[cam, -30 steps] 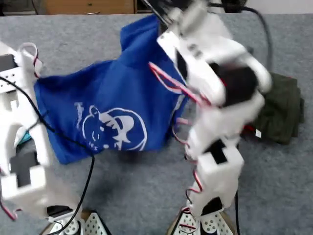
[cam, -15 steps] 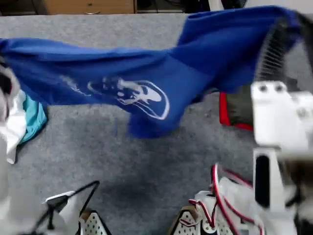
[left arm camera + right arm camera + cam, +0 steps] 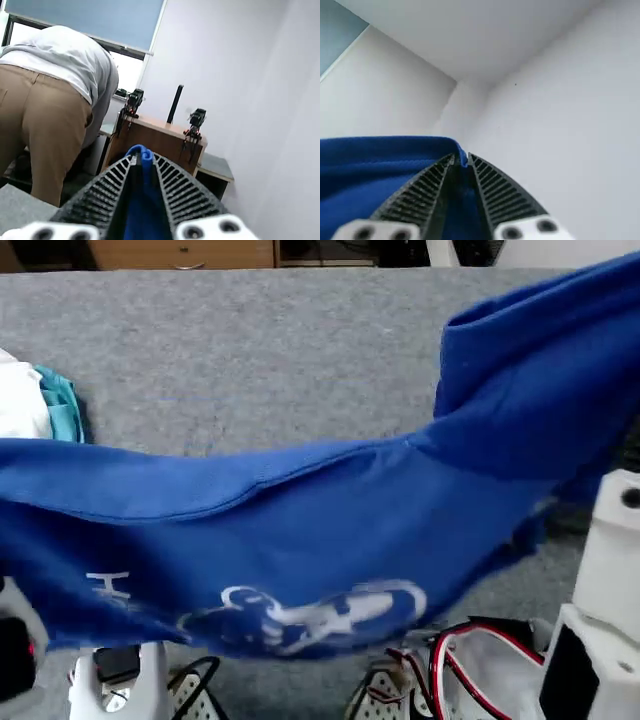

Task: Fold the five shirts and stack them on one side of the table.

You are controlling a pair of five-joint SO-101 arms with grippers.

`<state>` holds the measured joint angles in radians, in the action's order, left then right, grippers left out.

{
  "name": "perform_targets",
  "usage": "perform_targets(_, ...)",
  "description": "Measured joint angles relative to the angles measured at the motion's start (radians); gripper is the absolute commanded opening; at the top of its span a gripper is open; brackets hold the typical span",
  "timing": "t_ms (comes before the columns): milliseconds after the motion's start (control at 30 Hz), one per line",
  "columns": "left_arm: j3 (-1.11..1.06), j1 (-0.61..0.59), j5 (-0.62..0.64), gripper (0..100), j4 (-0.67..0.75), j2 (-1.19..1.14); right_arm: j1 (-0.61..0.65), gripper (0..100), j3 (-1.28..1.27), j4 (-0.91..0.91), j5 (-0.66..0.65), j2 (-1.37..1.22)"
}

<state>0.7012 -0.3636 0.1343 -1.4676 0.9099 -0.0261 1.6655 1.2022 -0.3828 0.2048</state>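
Blue shirt: from the high view I see it lifted off the surface and stretched in a long sagging band, from the near left edge up to the far right corner. Its white print hangs along the lower hem.

Left gripper: in its wrist view I see it clamped on a fold of the blue shirt, with the cloth pinched between the ribbed black fingers.

Right gripper: it is likewise closed on an edge of the blue shirt. The cloth spreads away to one side of its ribbed fingers.

Table: a grey, carpet-like covering lies under the raised shirt. At its left edge I see a white cloth touching a teal cloth.

Near edge: an arm's white housing stands at the right, with red wires looped just beside it. A second white base stands at the left.

Room: a wooden cabinet stands beyond the table's far edge. The left wrist view shows a pale wall, a blue blind and a wooden desk carrying small dark arms. The right wrist view shows white walls meeting the ceiling.
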Motion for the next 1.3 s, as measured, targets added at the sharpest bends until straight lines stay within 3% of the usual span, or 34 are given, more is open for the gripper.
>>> perform_targets(367, 0.006, 0.000, -0.034, 2, -0.224, 0.009, 0.000, 0.4, 0.000, 0.017, 0.000, 0.041)
perform_targets(633, 0.006, 0.000, -0.064, 2, -0.253, 0.157, -0.002, 0.4, 0.002, 0.083, 0.000, 0.120)
perform_targets(800, 0.002, 0.000, -0.069, 2, -0.253, 0.212, 0.000, 0.4, 0.002, 0.083, 0.000, 0.135)
perform_targets(1100, -0.218, 0.000, -0.071, 2, -0.252, 0.215, 0.000, 0.4, -0.123, 0.084, 0.000, 0.138)
perform_targets(1300, -0.571, 0.000, -0.071, 2, -0.017, 0.213, 0.077, 0.4, -0.459, 0.064, 0.000, 0.137)
